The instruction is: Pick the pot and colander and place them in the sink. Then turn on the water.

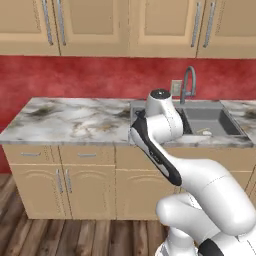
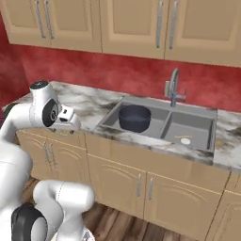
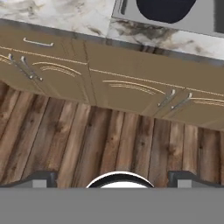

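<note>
The dark navy pot (image 2: 134,117) stands upright in the left basin of the grey double sink (image 2: 207,134). In the hand view the pot (image 3: 166,8) sits at the top edge, inside the sink's rim (image 3: 131,15). My gripper (image 3: 113,180) is open with nothing between its fingertips (image 3: 43,179), and it looks down on the cabinet fronts and the wooden floor. The hand (image 2: 65,115) hangs in front of the counter edge, left of the sink and well apart from the pot. The colander and the water are out of view.
A tall grey gooseneck faucet (image 2: 174,87) rises behind the sink's divider. The marble counter (image 1: 75,120) stretches to the left of the sink. Base cabinets (image 3: 131,87) with metal handles stand below it, and wall cabinets (image 2: 141,28) hang above.
</note>
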{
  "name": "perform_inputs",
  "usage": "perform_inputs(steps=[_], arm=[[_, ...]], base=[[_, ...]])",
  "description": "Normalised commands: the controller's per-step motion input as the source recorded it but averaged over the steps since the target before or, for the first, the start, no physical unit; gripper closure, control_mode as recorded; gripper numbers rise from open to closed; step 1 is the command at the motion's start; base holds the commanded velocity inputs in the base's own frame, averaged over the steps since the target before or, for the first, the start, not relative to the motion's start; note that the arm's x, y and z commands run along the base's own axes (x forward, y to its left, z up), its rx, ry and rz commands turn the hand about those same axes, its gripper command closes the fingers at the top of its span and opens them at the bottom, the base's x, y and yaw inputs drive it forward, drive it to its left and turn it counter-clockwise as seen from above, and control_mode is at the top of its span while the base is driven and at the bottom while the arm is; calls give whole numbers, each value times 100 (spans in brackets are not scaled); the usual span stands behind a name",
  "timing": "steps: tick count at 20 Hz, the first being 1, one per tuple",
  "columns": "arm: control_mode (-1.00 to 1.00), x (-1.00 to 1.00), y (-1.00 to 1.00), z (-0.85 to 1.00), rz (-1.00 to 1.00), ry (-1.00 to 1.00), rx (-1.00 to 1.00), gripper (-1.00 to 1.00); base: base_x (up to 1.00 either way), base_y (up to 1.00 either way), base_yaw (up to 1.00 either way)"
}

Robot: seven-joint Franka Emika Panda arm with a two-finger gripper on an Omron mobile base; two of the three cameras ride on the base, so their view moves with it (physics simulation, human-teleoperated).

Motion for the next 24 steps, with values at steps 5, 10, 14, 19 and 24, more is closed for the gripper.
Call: perform_inputs(steps=[5,10,14,19,24], arm=[[100,0,0,0,0,0,0,-100],[100,0,0,0,0,0,0,-100],[100,0,0,0,0,0,0,-100],[100,0,0,0,0,0,0,-100],[100,0,0,0,0,0,0,-100]], base=[[-77,0,58],[-83,0,50],[-77,0,41],[-80,0,37],[-84,0,33]])
